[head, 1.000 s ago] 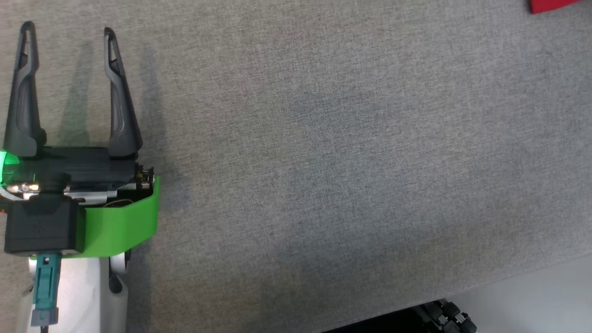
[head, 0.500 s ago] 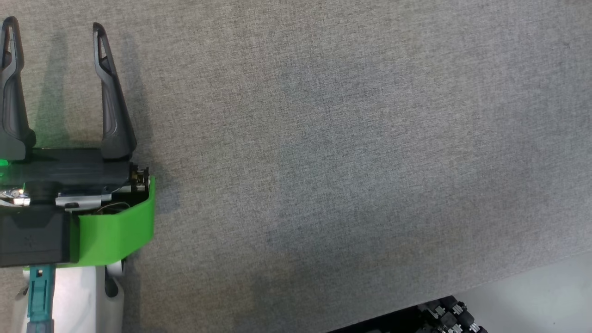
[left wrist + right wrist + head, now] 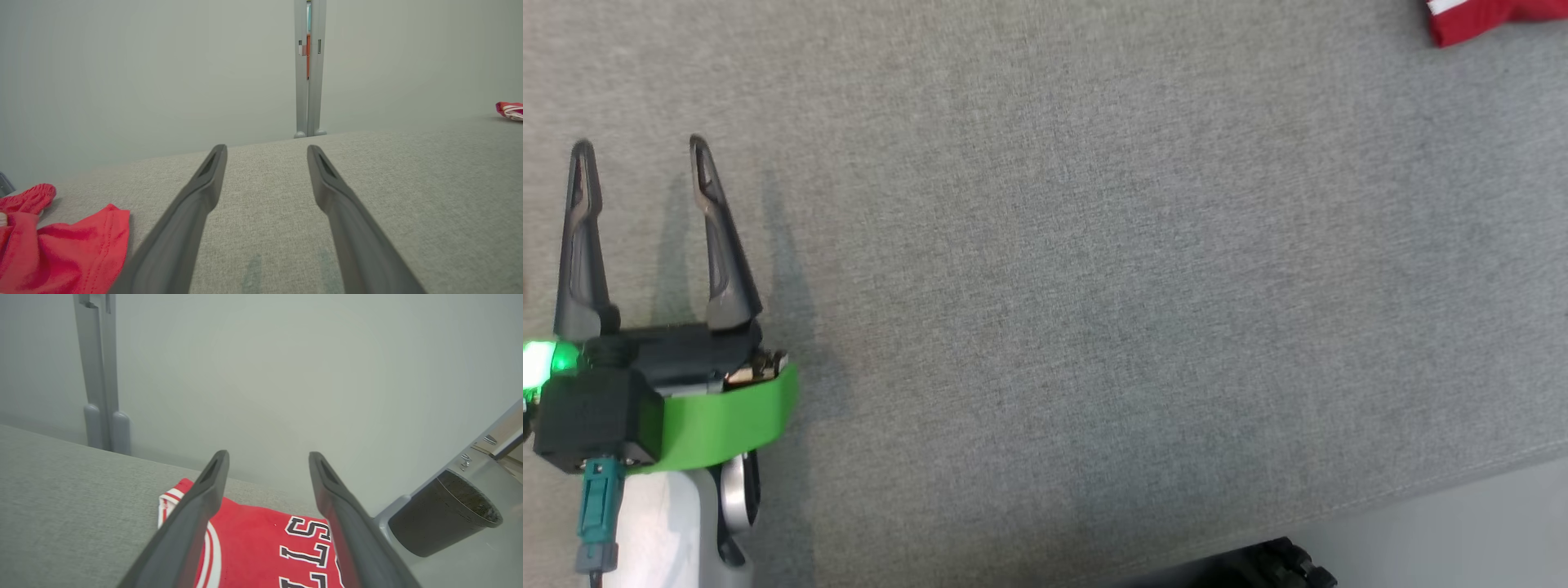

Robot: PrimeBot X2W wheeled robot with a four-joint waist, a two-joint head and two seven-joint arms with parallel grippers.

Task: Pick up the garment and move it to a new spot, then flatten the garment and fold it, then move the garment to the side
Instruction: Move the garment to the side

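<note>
Garment [image 3: 261, 543], a red jersey with white trim and black-and-white letters, lies flat at the bottom centre of the right wrist view, close to the far edge of the grey fabric table [image 3: 1094, 286]. The right gripper [image 3: 268, 454] rises from the bottom edge of that view over the jersey, its two dark fingers spread wide with no cloth between them; whether they touch the fabric below cannot be told. A dark container [image 3: 443, 510] sits at the lower right of that frame, off the table, and a grey post [image 3: 100, 375] stands against the pale wall at the upper left.

In the head view a corner of the garment shows at the upper right of the frame, well apart from the left gripper [image 3: 640, 145] at the lower left. This gripper's fingers are also spread apart and hold nothing, pointing up the frame above bare grey fabric, with their shadows just beside them.

In the left wrist view a crumpled red cloth [image 3: 61, 249] lies at the lower left, just beside the left-hand finger.
</note>
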